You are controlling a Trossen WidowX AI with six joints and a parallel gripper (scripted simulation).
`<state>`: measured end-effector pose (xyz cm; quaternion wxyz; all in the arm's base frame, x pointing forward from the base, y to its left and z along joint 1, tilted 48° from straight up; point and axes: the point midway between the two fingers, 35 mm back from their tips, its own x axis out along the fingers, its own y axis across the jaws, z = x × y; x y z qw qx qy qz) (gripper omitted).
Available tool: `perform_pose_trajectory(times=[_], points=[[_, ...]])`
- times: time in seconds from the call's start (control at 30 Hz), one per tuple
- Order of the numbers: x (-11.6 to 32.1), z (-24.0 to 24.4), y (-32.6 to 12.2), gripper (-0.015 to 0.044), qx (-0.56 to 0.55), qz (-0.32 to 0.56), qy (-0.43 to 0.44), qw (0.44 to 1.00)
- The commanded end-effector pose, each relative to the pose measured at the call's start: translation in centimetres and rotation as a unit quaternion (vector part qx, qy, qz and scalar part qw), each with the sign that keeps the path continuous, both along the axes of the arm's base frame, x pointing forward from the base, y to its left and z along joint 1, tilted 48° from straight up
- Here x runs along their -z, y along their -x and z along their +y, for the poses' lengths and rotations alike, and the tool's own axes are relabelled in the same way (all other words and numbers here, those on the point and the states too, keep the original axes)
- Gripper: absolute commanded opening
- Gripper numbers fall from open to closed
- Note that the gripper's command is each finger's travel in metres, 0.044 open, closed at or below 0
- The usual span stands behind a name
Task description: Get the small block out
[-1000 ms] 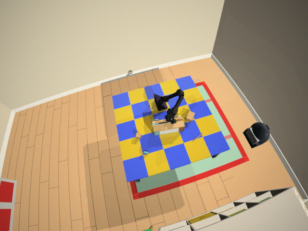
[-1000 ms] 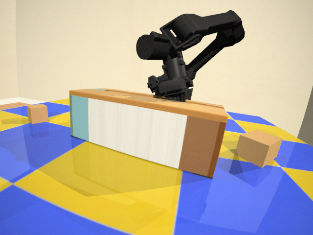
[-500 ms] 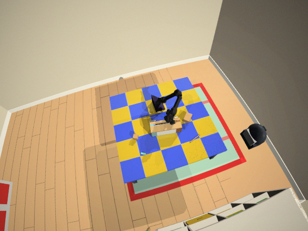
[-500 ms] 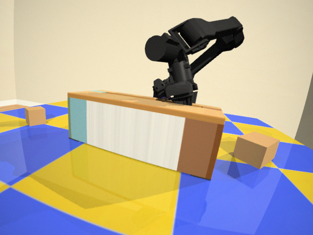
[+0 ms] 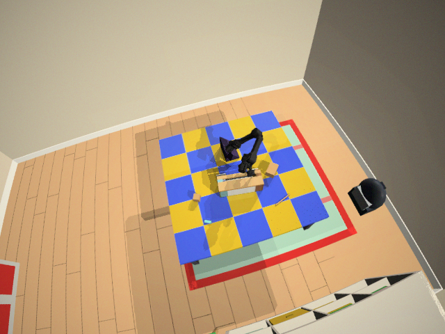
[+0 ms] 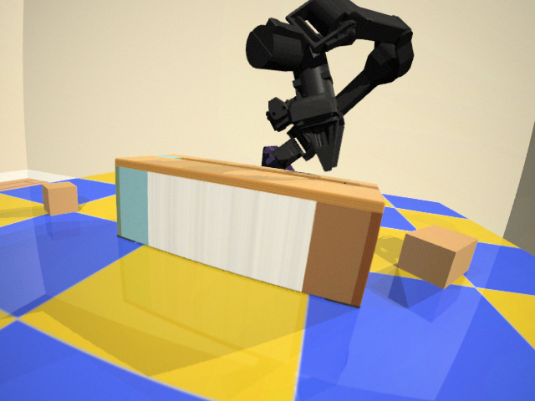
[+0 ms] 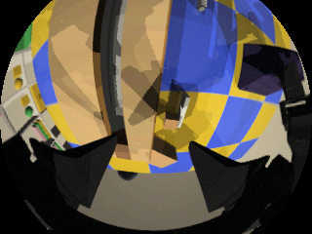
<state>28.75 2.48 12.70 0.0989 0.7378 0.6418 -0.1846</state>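
The wrist view shows the end effector (image 5: 250, 172) (image 6: 328, 167) (image 7: 154, 142) open, its fingers well apart with nothing between them; the exterior view shows it above the box (image 5: 240, 184) (image 6: 228, 224) (image 7: 141, 44), fingers pointing down. The top and wrist views reveal a long slot in the box's top; the exterior view shows its pale front panel. I cannot tell where the block is in any view. Only the top view shows the stick (image 5: 282, 199) and a small teal piece (image 5: 207, 221) on the table (image 5: 251, 229) (image 6: 216, 345) (image 7: 200, 54).
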Motion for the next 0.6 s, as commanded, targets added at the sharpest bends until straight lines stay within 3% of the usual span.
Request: perform_pose_trajectory(times=[0.0, 0.07, 0.13, 0.2, 0.33, 0.43, 0.57], points=[[-0.6, -0.6, 0.2, 0.0400, -0.006, 0.000, 0.000, 1.000], [-0.3, -0.4, 0.1, 0.0400, 0.000, 0.000, 0.000, 1.000], [-0.4, -0.3, 0.1, 0.0348, -0.012, -0.028, 0.007, 0.999], [-0.6, -0.1, 0.3, 0.0295, -0.048, -0.105, 0.027, 0.993], [-1.0, 0.2, 0.7, 0.0285, -0.127, -0.267, 0.070, 0.953], [-1.3, 0.5, 0.9, 0.0285, -0.191, -0.389, 0.102, 0.895], [-1.9, 0.9, 1.3, 0.0285, -0.295, -0.568, 0.148, 0.754]])
